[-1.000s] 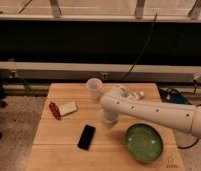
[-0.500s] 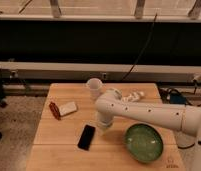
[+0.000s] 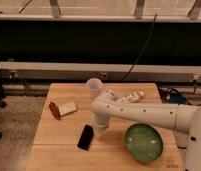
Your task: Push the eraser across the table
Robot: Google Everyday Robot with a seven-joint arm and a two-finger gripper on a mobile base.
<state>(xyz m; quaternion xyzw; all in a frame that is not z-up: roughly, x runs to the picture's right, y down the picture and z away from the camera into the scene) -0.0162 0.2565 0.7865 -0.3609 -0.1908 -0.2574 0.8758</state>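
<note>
The eraser (image 3: 85, 137), a flat black slab, lies on the light wooden table (image 3: 59, 150) left of the middle, toward the front. My white arm reaches in from the right and bends down over the table's middle. My gripper (image 3: 100, 130) points down just right of the eraser's far end, close to it. I cannot tell whether it touches the eraser.
A green bowl (image 3: 143, 142) sits at the front right. A white cup (image 3: 94, 88) stands at the back middle. A small white block (image 3: 68, 108) with a red-brown object (image 3: 54, 110) lies at the left. A white object (image 3: 132, 98) lies behind the arm.
My arm has swung left and lowered toward the table, bringing the gripper close to the eraser's right side. The eraser has not visibly moved.
</note>
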